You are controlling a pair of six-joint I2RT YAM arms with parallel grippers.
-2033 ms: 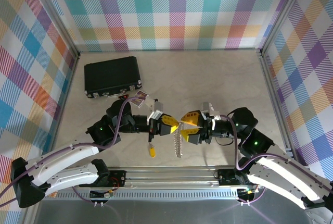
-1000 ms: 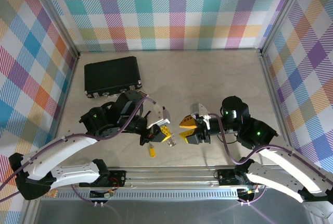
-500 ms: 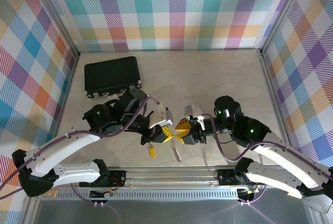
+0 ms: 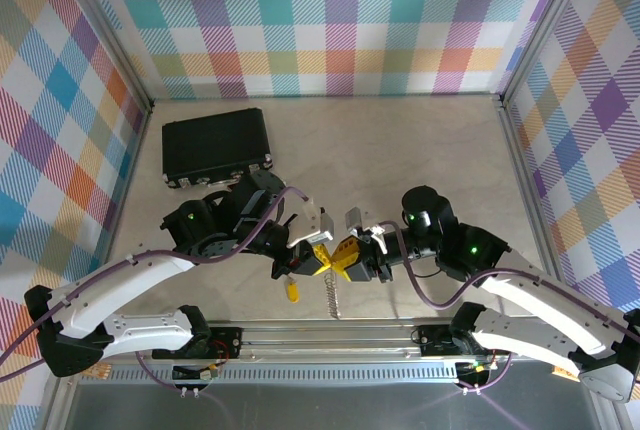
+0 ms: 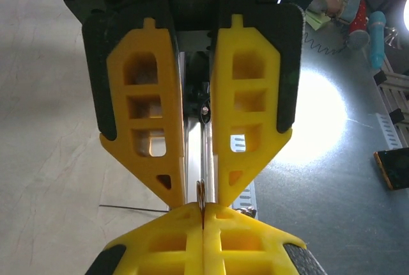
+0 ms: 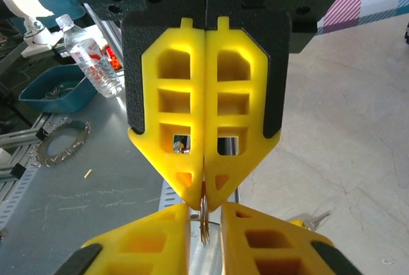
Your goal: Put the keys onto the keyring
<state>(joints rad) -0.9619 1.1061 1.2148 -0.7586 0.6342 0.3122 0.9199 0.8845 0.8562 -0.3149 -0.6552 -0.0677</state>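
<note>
Black case (image 4: 217, 147): far left of the surface (image 4: 400, 150), lying flat with its long side across the view. No lettering legible on it.

Left fingers (image 4: 318, 253): closed, pinching the keyring. In the left wrist view the ring (image 5: 202, 153) shows edge-on as a thin silver strip running lengthwise down the narrow gap between the two yellow fingers (image 5: 150, 128).

Key (image 4: 292, 291): on the surface just nearside of the left fingers. Its yellow head points toward the near edge and its blade toward the far side, partly hidden. Not on the ring.

Keyring (image 4: 330, 296): held above the surface between both arms. Its fringe of small silver pieces trails toward the near edge, long axis near-to-far.

Right fingers (image 4: 347, 250): tip-to-tip with the left ones. In the right wrist view they (image 6: 176, 109) stand open around the ring's edge (image 6: 204, 220).

Water bottle (image 6: 89, 51): off the surface, label too small to read.
</note>
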